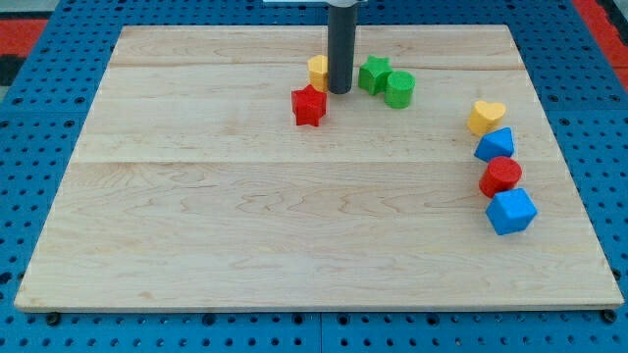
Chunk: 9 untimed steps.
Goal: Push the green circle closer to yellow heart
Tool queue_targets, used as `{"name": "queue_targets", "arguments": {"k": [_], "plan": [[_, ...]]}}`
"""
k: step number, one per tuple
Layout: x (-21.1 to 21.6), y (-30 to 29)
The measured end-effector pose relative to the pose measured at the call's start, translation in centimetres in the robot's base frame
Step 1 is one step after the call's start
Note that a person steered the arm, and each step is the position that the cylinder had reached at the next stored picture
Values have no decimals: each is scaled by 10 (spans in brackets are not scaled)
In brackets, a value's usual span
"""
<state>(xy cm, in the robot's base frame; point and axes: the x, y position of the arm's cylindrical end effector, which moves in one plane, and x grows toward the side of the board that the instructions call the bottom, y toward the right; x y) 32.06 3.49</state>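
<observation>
Standing just left of the green circle (pixel 399 89), my tip (pixel 340 91) has that circle between it and the yellow heart (pixel 485 116).

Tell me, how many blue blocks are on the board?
2. One blue block sits between the yellow heart and the red circle. The other blue block is just below that red circle. None seem hidden.

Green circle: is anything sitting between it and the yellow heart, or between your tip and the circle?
Between the green circle and the yellow heart I see only bare board. My tip is at the view's left of the circle, and the green star stands between them, touching the circle.
</observation>
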Motion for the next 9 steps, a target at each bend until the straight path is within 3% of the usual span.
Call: {"name": "queue_targets", "arguments": {"k": [3,9], "plan": [[4,63],[9,128]]}}
